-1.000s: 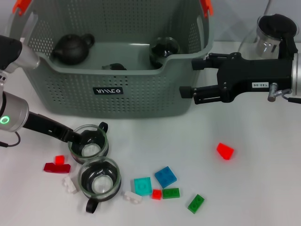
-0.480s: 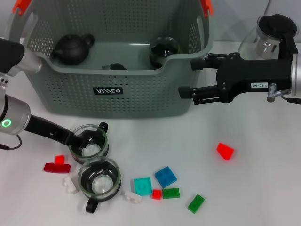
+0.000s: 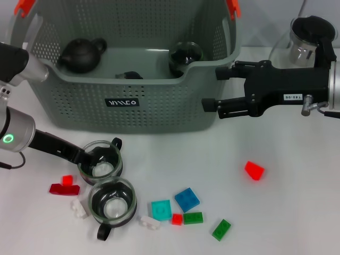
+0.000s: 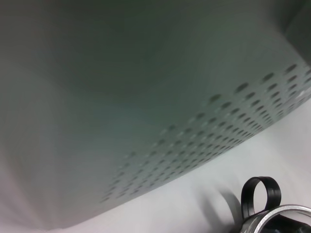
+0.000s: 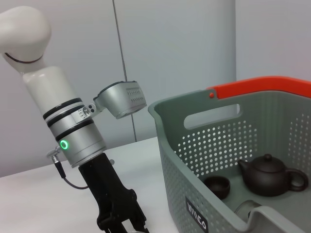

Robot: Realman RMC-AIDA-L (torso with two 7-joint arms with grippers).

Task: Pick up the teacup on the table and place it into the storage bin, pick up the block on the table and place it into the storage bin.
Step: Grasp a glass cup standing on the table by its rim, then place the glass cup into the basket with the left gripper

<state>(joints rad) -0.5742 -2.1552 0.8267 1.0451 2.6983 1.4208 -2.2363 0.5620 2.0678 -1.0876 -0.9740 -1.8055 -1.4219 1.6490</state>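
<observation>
Left gripper (image 3: 87,156) is down at the rim of the glass teacup (image 3: 101,161) on the table (image 3: 297,202), just in front of the storage bin (image 3: 133,101); whether its fingers clamp the rim cannot be told. Right gripper (image 3: 212,87) hovers beside the bin's right corner, jaws apart, empty. Red block (image 3: 254,170) lies on the table, well clear of both

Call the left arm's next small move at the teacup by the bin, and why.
Probably close and lift. The left gripper is already down at the rim of the nearer-to-bin teacup, one finger seemingly inside it, and the cup sits on the table just in front of the storage bin. The right gripper hovers open beside the bin, out of the way.
</observation>
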